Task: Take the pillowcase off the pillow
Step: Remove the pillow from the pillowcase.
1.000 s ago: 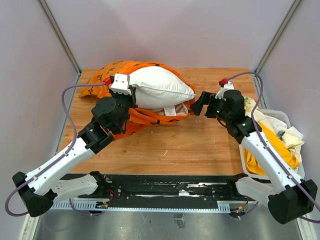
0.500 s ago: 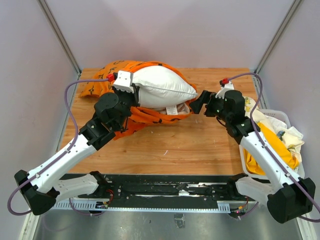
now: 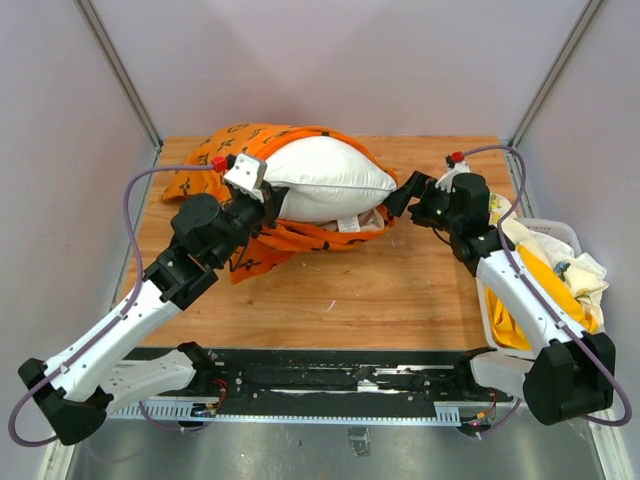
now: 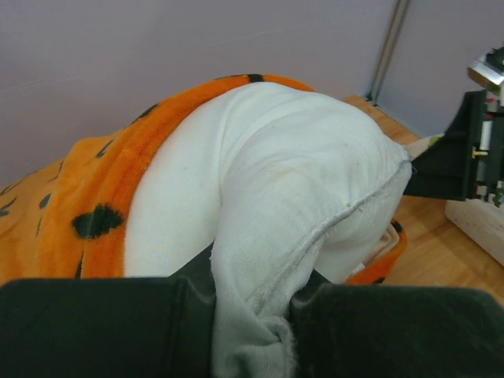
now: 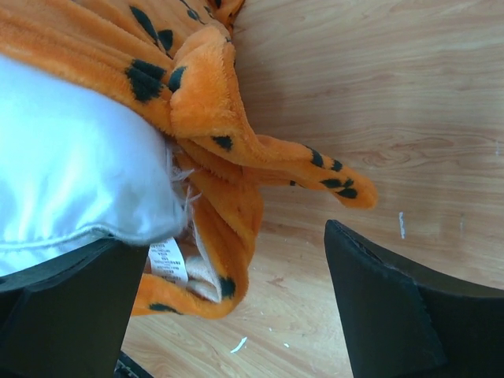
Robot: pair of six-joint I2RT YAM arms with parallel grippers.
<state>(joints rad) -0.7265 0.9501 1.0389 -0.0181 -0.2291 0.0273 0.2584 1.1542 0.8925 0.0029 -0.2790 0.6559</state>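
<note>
My left gripper (image 4: 252, 315) pinches the pillow's (image 3: 330, 180) left corner. My right gripper (image 5: 228, 307) gapes wide at its right end, well above the table (image 3: 400, 290). The pillowcase (image 3: 225, 150), soft and limp, bunches leftward, so I'd grab its loose edge.

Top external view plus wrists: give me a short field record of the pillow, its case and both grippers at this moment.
pillow: plump, white, rectangular, largely bared, held up over the wooden table
pillowcase: orange soft fabric with black motifs, bunched behind and beneath the pillow
left gripper: shut on a pinch of the pillow's white fabric
right gripper: open, at the pillowcase's open edge, holding nothing
</note>
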